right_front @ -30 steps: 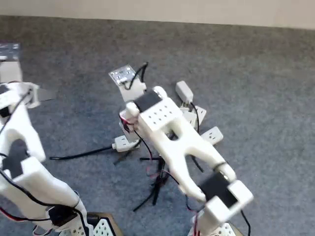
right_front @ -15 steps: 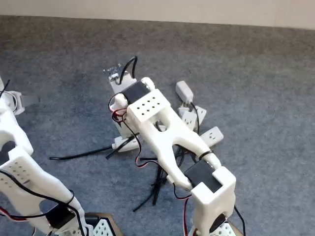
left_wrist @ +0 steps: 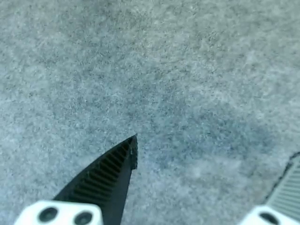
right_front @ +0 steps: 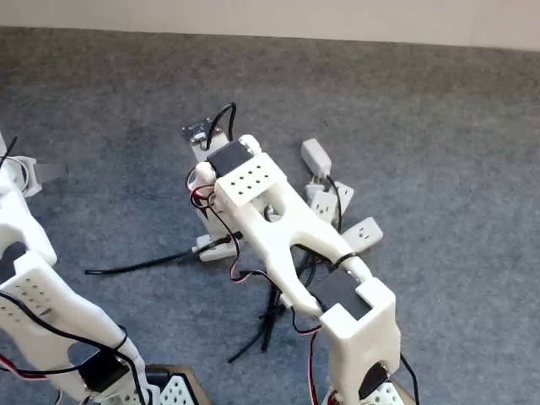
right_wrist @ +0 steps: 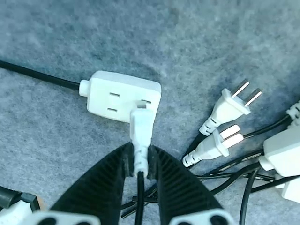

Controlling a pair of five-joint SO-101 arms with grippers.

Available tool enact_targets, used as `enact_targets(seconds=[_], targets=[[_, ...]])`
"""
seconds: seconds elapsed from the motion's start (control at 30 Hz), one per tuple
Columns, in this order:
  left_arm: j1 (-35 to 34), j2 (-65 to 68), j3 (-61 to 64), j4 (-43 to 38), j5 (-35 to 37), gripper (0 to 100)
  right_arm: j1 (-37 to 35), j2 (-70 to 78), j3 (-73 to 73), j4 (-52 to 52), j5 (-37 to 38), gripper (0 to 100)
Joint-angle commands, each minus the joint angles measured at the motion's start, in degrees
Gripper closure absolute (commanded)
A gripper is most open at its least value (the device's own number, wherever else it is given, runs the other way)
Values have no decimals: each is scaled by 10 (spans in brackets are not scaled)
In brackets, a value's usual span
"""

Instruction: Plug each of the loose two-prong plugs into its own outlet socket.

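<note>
Your right hand (right_wrist: 139, 151) is nearly closed. Its two black fingers pinch the rear of a white plug (right_wrist: 140, 126), whose cord trails back between them. The plug's long axis runs straight on from the hand. Its front end meets the face of the white outlet block (right_wrist: 117, 96) at the socket farther from that block's own black cord (right_wrist: 37, 74). The prongs are hidden, so you cannot tell how deep they sit. I judge the coming move to be a push along that same axis with no twist, since a tilt would likely jam the prongs or slide the light block across the surface. From above, the outlet block (right_front: 215, 247) lies at the left of the cluster, under the right arm's wrist, and its cord runs off to the left.

Two loose plugs (right_wrist: 229, 108) lie near it with prongs bare, among a tangle of black cords, and more outlet blocks (right_front: 364, 232) sit to the right. All of these are nearer your right arm.

Your left hand (left_wrist: 211, 159) hangs wide open and holds nothing. It is well apart to the left, over bare surface (right_front: 439, 110), which is a grey short-pile carpet. A pale wall (right_front: 337, 15) runs along the far edge.
</note>
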Motion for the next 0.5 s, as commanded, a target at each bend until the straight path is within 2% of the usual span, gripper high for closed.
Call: enact_targets(seconds=[0.0, 0.47], targets=[[-4, -9, -25, -9, 5, 546, 4, 7, -23, 0, -9, 993], [0, -9, -25, -7, 5, 546, 24, 31, -34, 12, -9, 993]])
